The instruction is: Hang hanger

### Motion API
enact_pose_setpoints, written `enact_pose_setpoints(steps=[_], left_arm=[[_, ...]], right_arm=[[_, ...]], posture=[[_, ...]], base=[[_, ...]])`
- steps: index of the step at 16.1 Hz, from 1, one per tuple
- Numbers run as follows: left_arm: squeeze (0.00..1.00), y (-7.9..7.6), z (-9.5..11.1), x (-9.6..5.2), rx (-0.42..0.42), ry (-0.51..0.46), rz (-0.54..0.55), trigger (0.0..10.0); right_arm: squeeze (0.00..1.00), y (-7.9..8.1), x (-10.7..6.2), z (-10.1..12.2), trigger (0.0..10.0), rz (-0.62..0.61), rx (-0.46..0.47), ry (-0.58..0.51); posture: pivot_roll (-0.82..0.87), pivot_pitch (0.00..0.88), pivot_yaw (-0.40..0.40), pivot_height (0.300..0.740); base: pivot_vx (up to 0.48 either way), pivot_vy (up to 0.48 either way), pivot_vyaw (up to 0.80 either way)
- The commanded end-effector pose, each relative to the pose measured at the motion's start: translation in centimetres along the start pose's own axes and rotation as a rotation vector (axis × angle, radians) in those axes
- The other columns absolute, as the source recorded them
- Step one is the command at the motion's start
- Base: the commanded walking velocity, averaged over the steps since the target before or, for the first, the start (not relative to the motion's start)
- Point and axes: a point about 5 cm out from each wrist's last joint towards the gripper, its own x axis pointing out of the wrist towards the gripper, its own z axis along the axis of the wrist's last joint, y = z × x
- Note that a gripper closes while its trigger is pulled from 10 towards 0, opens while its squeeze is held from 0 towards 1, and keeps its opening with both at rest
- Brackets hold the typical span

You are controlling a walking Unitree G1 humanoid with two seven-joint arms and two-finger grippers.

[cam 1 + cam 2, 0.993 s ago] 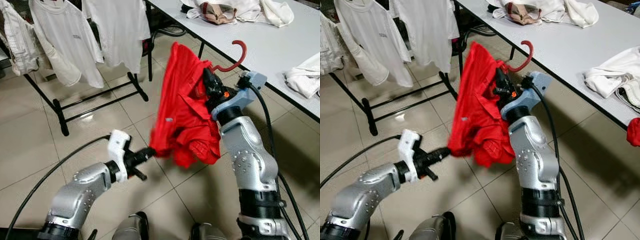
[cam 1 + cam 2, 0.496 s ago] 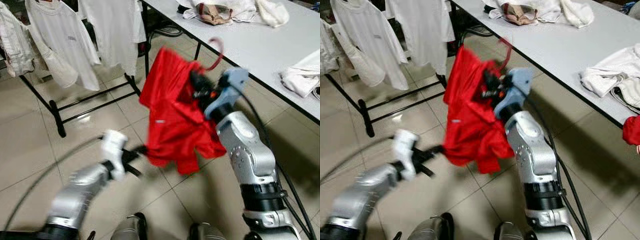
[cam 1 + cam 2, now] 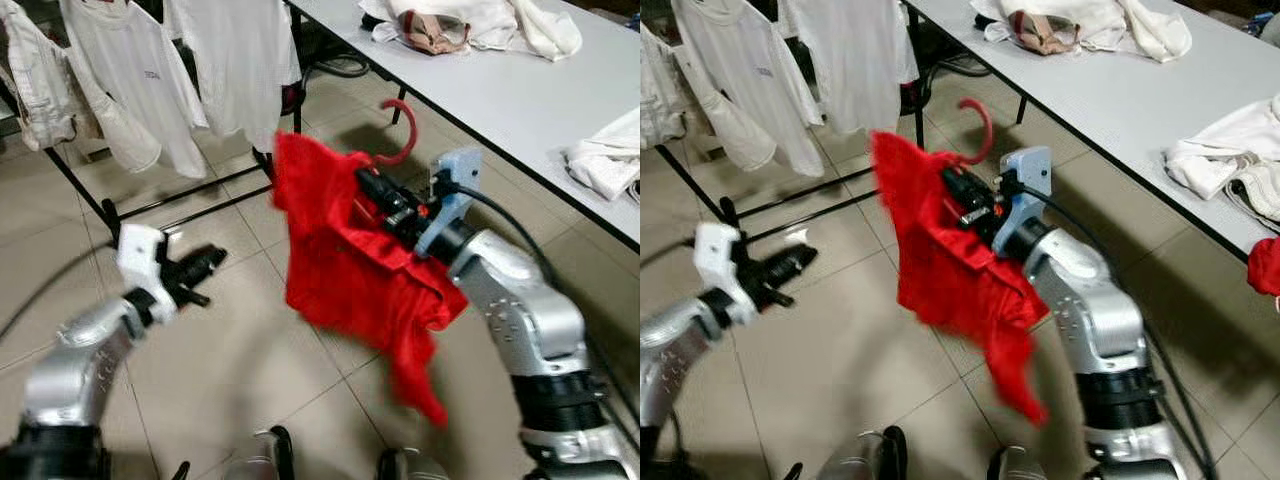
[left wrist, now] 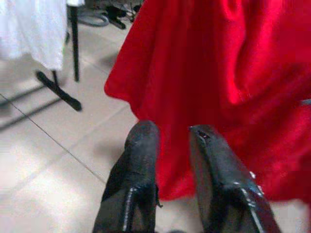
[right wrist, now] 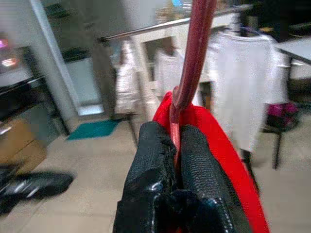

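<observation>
At your 1 o'clock runs the grey bench (image 3: 520, 100) strewn with pale clothes, and at 11 o'clock the black rack (image 3: 150, 205) carries white shirts (image 3: 150, 85). Dead ahead at 12 o'clock your right tool (image 5: 176, 141) is clenched on the red hanger (image 3: 400, 125), the red shirt (image 3: 350, 270) draped from it. At 9 o'clock your left tool (image 4: 172, 141) hangs released and empty, just short of the shirt.

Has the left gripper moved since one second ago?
Yes. The left gripper let go of the red shirt and swung to the robot's left, toward the drying rack foot.
</observation>
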Motion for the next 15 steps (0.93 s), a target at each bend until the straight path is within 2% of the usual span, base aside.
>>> enact_pose_setpoints(steps=[1, 2, 4, 5, 6, 7, 9, 11, 12, 13, 14, 15], left_arm=[[1.0, 0.9, 0.3, -0.4, 0.064, 0.01, 0.001, 10.0], [1.0, 1.6, 0.8, -0.5, 0.115, 0.014, 0.009, 10.0], [1.0, 2.7, 1.9, -0.5, 0.135, -0.029, 0.01, 10.0], [0.0, 3.1, 2.8, -0.4, 0.133, -0.077, -0.044, 10.0], [0.0, 3.0, 3.1, -0.4, 0.125, -0.088, -0.074, 10.0], [0.0, 2.6, 2.9, -0.2, 0.112, -0.075, -0.165, 10.0], [0.0, 1.7, 1.2, 0.0, 0.107, 0.03, -0.306, 10.0], [0.0, 1.8, 0.2, 0.3, 0.124, 0.065, -0.318, 10.0], [0.0, 2.0, 0.1, 0.5, 0.117, 0.057, -0.311, 7.3], [0.0, 2.1, 0.3, 0.6, 0.115, 0.042, -0.301, 1.5], [0.0, 2.2, 0.3, 0.7, 0.113, 0.039, -0.308, 0.0], [0.0, 2.3, 0.4, 0.8, 0.111, 0.032, -0.316, 0.0]], right_arm=[[0.0, 0.9, -0.4, 0.7, 0.0, 0.096, -0.001, -0.021], [0.0, 1.3, -0.9, 0.9, 0.0, 0.164, 0.011, -0.017], [0.0, 1.8, -1.5, 1.2, 0.0, 0.245, 0.013, 0.001], [0.0, 2.2, -2.0, 1.1, 0.0, 0.306, 0.009, 0.025], [0.0, 2.4, -2.2, 1.1, 0.0, 0.323, 0.01, 0.03], [0.0, 2.8, -2.5, 1.1, 0.0, 0.366, 0.018, 0.035], [0.0, 3.5, -2.8, 1.2, 0.0, 0.42, 0.033, 0.037], [0.0, 3.8, -2.9, 1.2, 0.0, 0.443, 0.042, 0.038], [0.0, 4.0, -3.1, 1.2, 0.0, 0.458, 0.046, 0.039], [0.0, 4.2, -3.2, 1.2, 0.0, 0.473, 0.05, 0.041], [0.0, 4.4, -3.4, 1.1, 0.0, 0.485, 0.055, 0.045], [0.0, 4.5, -3.5, 1.1, 0.0, 0.496, 0.06, 0.049]], posture=[[-0.08, 0.138, 0.041, 0.74], [-0.08, 0.137, 0.042, 0.74], [-0.08, 0.137, 0.044, 0.74], [-0.08, 0.138, 0.05, 0.74], [-0.08, 0.138, 0.05, 0.74], [-0.08, 0.137, 0.052, 0.74], [-0.08, 0.141, 0.057, 0.74], [-0.08, 0.143, 0.061, 0.74], [-0.08, 0.145, 0.062, 0.74], [-0.08, 0.145, 0.064, 0.74], [-0.08, 0.145, 0.064, 0.74], [-0.08, 0.145, 0.067, 0.74]], base=[[0.0, 0.0, 0.0], [0.0, 0.0, 0.0], [0.0, 0.0, 0.0], [0.0, 0.0, 0.0], [0.0, 0.0, 0.0], [0.0, 0.0, 0.0], [0.0, 0.0, 0.0], [0.0, 0.0, 0.0], [0.0, 0.0, 0.0], [0.0, 0.0, 0.0], [0.0, 0.0, 0.0], [0.0, 0.0, 0.0]])
